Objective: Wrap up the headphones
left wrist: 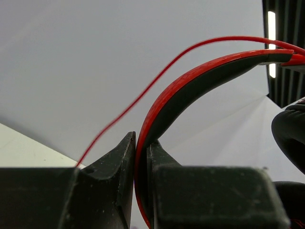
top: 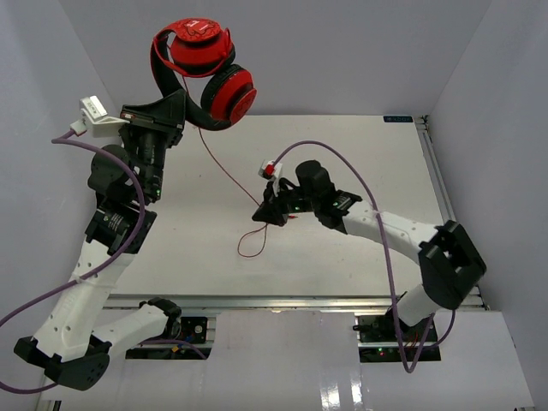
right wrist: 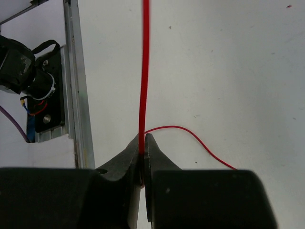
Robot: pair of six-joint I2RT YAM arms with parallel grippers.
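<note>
The red headphones [top: 210, 73] hang in the air at the back left, both red-and-black ear cups up high. My left gripper [top: 177, 110] is shut on the black-and-red headband [left wrist: 190, 83] and holds it up. The thin red cord [top: 224, 167] runs down from the headphones to my right gripper [top: 259, 214], which is shut on it well above the table. In the right wrist view the cord [right wrist: 143, 71] goes straight up from the closed jaws. A loose loop of cord [top: 253, 244] hangs in the air below the right gripper.
The white table [top: 360, 163] is walled by grey panels at the back and sides. A metal rail [top: 291, 301] runs along the near edge by the arm bases. Thick purple robot cables [top: 360, 175] arc over both arms.
</note>
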